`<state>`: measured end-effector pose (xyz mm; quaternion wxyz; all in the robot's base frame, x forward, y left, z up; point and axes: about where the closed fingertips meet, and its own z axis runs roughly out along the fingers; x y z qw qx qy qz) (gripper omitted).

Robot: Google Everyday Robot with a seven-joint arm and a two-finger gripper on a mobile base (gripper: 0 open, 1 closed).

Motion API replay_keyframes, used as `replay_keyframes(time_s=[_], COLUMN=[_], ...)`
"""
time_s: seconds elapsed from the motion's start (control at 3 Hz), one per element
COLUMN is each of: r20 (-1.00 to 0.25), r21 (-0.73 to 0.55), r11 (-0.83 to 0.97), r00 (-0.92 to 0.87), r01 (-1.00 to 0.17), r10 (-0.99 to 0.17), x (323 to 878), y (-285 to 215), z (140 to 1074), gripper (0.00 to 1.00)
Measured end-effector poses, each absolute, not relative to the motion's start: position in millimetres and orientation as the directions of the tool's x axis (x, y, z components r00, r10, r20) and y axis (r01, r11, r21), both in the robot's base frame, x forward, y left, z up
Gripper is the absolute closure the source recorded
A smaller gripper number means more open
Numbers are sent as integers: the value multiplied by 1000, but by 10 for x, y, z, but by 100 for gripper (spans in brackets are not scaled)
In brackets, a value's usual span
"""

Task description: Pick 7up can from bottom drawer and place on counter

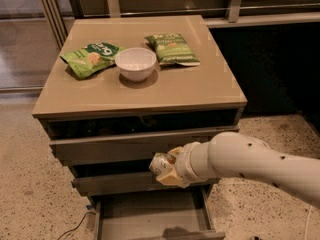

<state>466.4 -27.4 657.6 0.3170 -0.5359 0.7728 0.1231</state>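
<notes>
A speckled terrazzo floor (20,194) surrounds a grey-brown drawer cabinet, with dark railings behind it. Its glossy tan bench (165,91) carries two green snack bags (92,58) (172,49) and a white bowl (135,63) between them. The bottom drawer (145,216) stands pulled out below, its grey floor showing.

Your gripper (167,170) hangs in front of the middle drawer's face, above the open drawer, on the white arm (260,164) reaching in from the right. Its fingers are clamped around the 7up can (160,164), which is clear of the drawer. You cannot tell the can's long axis with certainty; it looks tilted.

What matters is this: the bench lies above and behind the can, past the overhanging front edge. You would likely need to rise before moving inward, aiming at the bare strip in front of the bowl.
</notes>
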Motion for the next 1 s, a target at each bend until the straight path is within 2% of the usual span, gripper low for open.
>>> replay_keyframes(time_s=[0.67, 1.0], r20=[-631, -631], r21=[-135, -135], r11=[401, 401], r00=[-233, -233], r01=[-906, -906], r10=[-740, -740], x=[5174, 5171], y=[-473, -471], z=[7639, 7636], gripper=[100, 100])
